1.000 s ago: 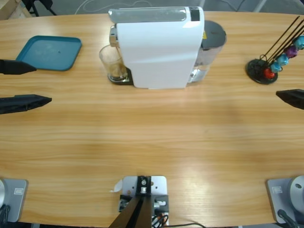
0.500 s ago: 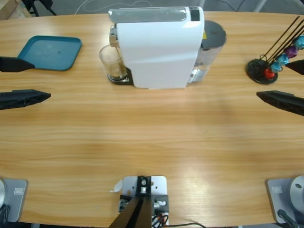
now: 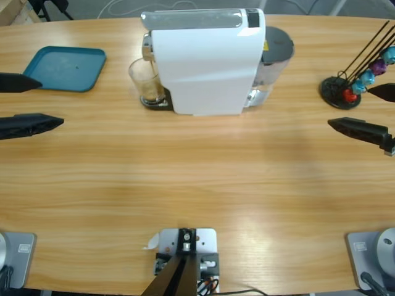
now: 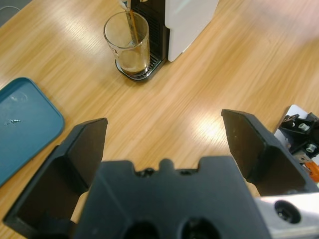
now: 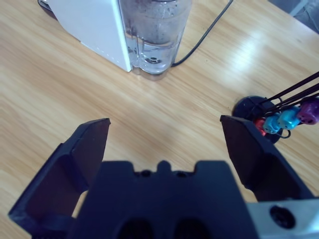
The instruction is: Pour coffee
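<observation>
High view
- Writing: none legible; a yellow sticker on the coffee machine [image 3: 207, 61] is too small to read.
- Coffee [image 3: 152, 94]: a shallow tan-brown layer at the bottom of a clear glass tumbler [image 3: 145, 81].
- Tumbler position: upright on the machine's dark drip tray, touching the white body's left side, under the spout.
- Left claw [image 3: 24, 102]: released, jaws spread, at the table's left edge just below the teal tray [image 3: 62, 68]; well apart from the coffee.
- Right claw [image 3: 364, 111]: released, at the right edge beside the capsule stand [image 3: 345, 86]; the machine lies between it and the coffee.

Left wrist view
- Coffee [image 4: 133, 63]: a thin brown stream falls from the spout into the tumbler [image 4: 127, 42], pooling low in the glass.
- Left claw [image 4: 162, 144]: jaws wide, nothing between them; tumbler ahead, well clear of the tips.
- Teal tray [image 4: 22, 129]: to the side on the table [image 4: 209, 79].

Right wrist view
- Right claw [image 5: 164, 142]: jaws wide, bare table between them.
- Coffee machine [image 5: 94, 25]: its clear water tank [image 5: 154, 35] and a black cable ahead; coffee hidden.
- Capsule stand [image 5: 259, 112]: holds red, blue and purple capsules.
</observation>
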